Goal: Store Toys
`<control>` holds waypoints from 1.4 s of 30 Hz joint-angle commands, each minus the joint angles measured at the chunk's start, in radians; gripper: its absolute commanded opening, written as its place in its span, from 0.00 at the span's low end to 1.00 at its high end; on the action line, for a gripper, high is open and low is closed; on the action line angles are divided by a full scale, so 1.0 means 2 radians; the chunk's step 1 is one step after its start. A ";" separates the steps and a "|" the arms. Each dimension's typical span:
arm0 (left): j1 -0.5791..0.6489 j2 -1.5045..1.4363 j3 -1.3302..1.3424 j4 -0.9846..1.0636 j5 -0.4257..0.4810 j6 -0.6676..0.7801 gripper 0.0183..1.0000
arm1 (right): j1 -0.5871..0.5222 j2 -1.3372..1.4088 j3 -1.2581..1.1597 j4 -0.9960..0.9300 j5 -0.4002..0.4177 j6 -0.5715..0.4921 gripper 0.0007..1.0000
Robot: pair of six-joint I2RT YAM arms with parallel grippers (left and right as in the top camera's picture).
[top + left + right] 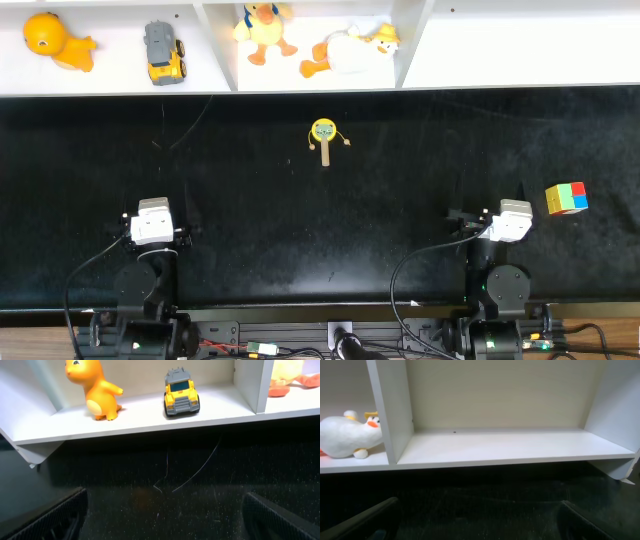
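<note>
1. The left gripper point(165, 512) hangs well above the black mat point(250, 200) at the left, close to its arm's base; its fingers point(50, 517) stand wide apart with nothing between them
2. The right gripper point(477, 520) sits over the mat at the right, also close to its base, jaws spread and holding nothing
3. A white shelf point(320, 85) with three compartments runs along the far edge of the mat
4. In the left compartment an orange toy point(55, 40) and a yellow truck point(163, 52) stand side by side, apart from each other; the left gripper faces this compartment
5. In the middle compartment a yellow duck point(264, 30) sits beside a white duck point(345, 50), which lies on its side
6. A rattle point(324, 135) lies on the mat just in front of the middle compartment, well apart from both grippers
7. A cube point(565, 198) of coloured squares rests on the mat near the right gripper, on its outer side, not touching it
</note>
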 commanded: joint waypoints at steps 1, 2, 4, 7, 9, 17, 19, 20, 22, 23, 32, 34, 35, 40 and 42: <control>-0.004 -0.006 -0.002 -0.001 0.007 0.007 1.00 | 0.003 -0.006 -0.006 0.003 0.002 0.000 0.99; -0.004 -0.006 -0.002 -0.001 0.007 0.007 1.00 | 0.003 -0.006 -0.006 0.002 0.002 0.000 1.00; -0.004 -0.006 -0.002 -0.001 0.007 0.007 1.00 | 0.003 -0.006 -0.006 0.002 0.002 0.000 0.99; -0.004 -0.006 -0.002 -0.001 0.007 0.007 1.00 | 0.003 -0.006 -0.006 0.002 0.002 0.000 1.00; -0.004 -0.006 -0.002 -0.001 0.007 0.007 1.00 | 0.003 -0.006 -0.006 0.002 0.002 0.000 0.99; -0.004 -0.006 -0.002 -0.001 0.007 0.007 1.00 | 0.003 -0.006 -0.006 0.002 0.004 0.000 0.99; -0.004 -0.006 -0.002 -0.001 0.007 0.007 1.00 | 0.003 -0.006 -0.006 0.002 0.007 0.001 0.99; -0.004 -0.006 -0.002 -0.001 0.007 0.007 1.00 | 0.005 -0.006 -0.006 0.002 0.002 0.001 1.00; -0.004 -0.006 -0.002 -0.001 0.007 0.007 1.00 | 0.007 -0.006 -0.006 0.002 0.000 0.001 0.99; -0.004 -0.006 -0.002 -0.001 0.007 0.007 1.00 | 0.007 -0.006 -0.006 0.002 0.000 0.003 1.00; -0.004 -0.006 -0.002 -0.001 0.007 0.007 1.00 | 0.015 0.055 0.016 0.016 0.002 0.130 1.00; -0.004 -0.006 -0.002 -0.001 0.007 0.007 1.00 | 0.026 0.090 0.040 0.013 0.002 0.137 1.00; -0.004 -0.006 -0.002 -0.001 0.007 0.007 1.00 | 0.031 0.104 0.053 0.007 0.002 0.137 1.00; -0.004 -0.006 -0.002 -0.001 0.007 0.007 1.00 | 0.065 0.186 0.145 -0.031 0.014 0.137 0.99; -0.004 -0.006 -0.002 -0.001 0.007 0.007 1.00 | 0.082 0.219 0.187 -0.060 0.014 0.137 0.99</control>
